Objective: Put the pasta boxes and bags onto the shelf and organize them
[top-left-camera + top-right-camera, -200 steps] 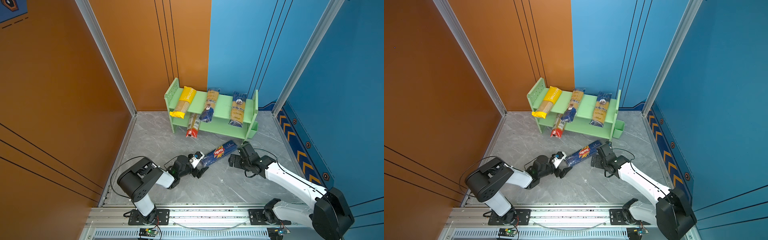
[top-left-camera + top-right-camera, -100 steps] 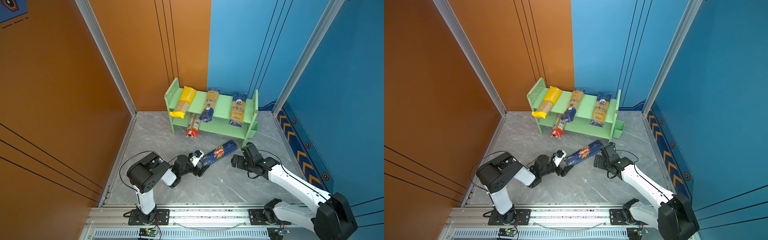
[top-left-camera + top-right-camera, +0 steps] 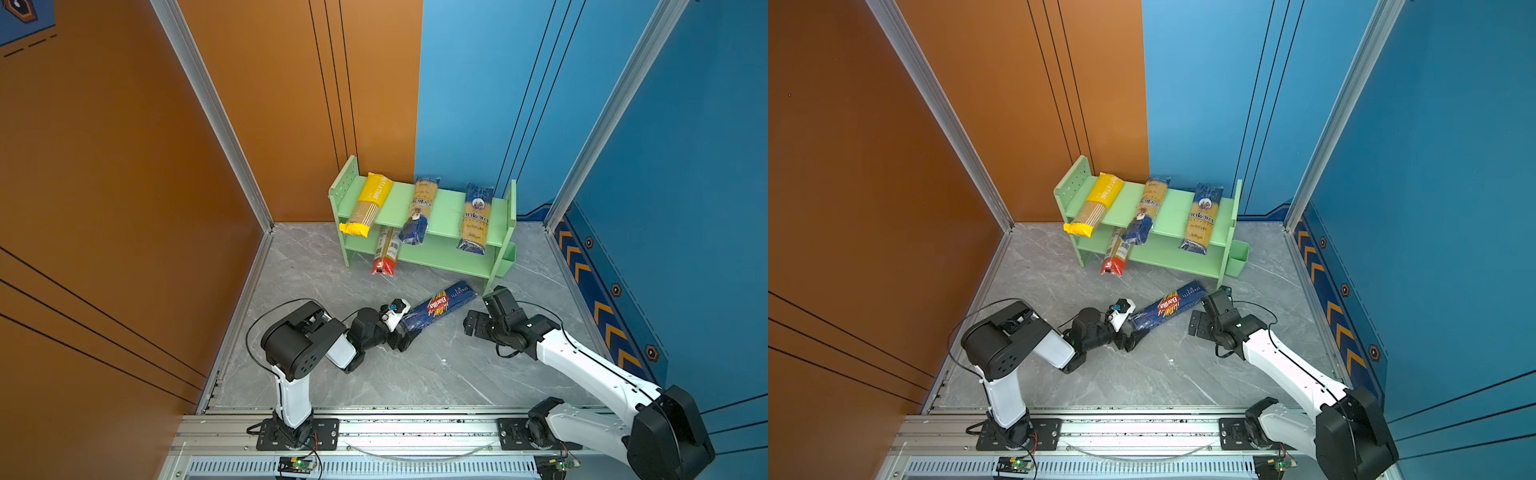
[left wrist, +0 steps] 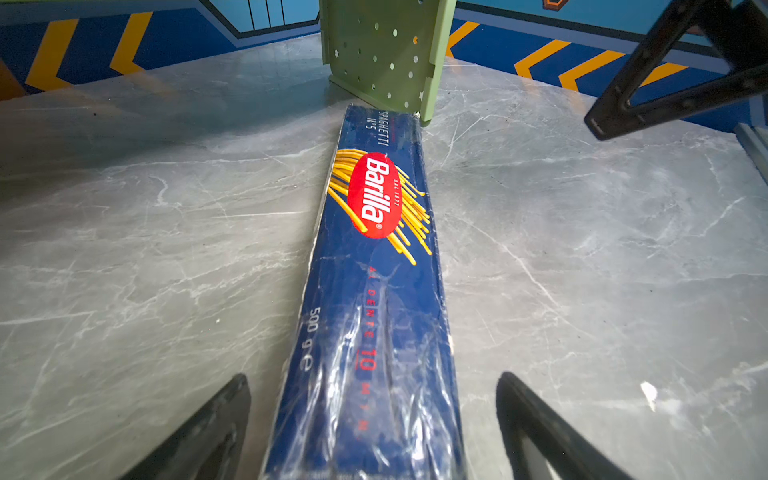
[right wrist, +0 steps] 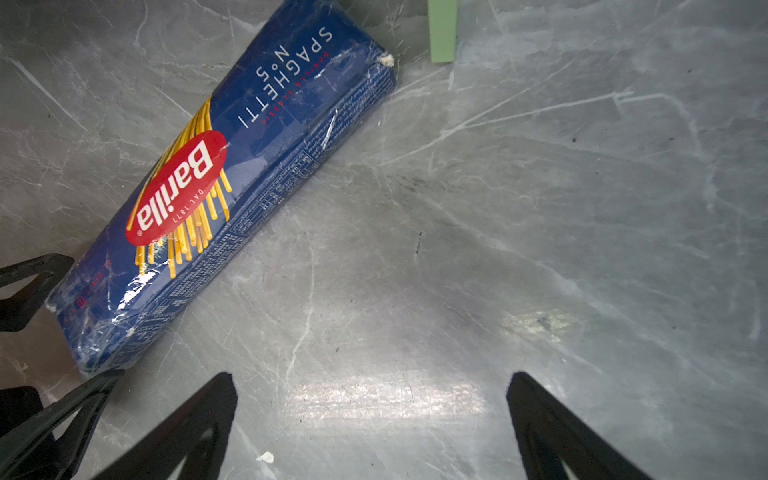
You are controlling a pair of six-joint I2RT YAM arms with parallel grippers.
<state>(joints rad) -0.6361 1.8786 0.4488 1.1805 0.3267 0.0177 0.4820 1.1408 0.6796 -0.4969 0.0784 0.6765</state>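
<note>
In both top views little has shifted over the last second. The left arm's shoulder has swung inward, yet the left gripper [image 3: 405, 334] stays at the near end of the Barilla box [image 3: 440, 306]. The box lies where it lay, flat on the grey surface [image 3: 415, 374] in front of the shelf [image 3: 446, 208]. The right gripper [image 3: 485, 312] has edged slightly back from the box's far end. I judge this last pack not yet grasped, with the left side lined up to take it.

Four packs are already shelved. On the top tier lie a yellow pack [image 3: 368, 203], whose lettering seems to read "PASTATIME", and one ankara pack [image 3: 419, 210] beside a second ankara pack [image 3: 476, 218]. The red-ended pack [image 3: 385, 255] pokes out of the lower tier, its label too small to read.

In the left wrist view the left gripper [image 4: 373, 377] stands wide, one jaw on each side of the box's near end with a gap on both sides, gripping nothing. The box [image 4: 374, 270] reads "Barilla", "SPAGHETTI N°5", "500 g" and "AL DENTE 10 MIN".

In the right wrist view the right gripper [image 5: 370, 376] is spread wide over bare surface and is empty. The box [image 5: 216, 187] lies off to one side, reading "Barilla", "DAL 1877" and "SPAGHETTI N°5". Its far corner sits just beside the shelf's leg [image 5: 444, 29], not touching.
</note>
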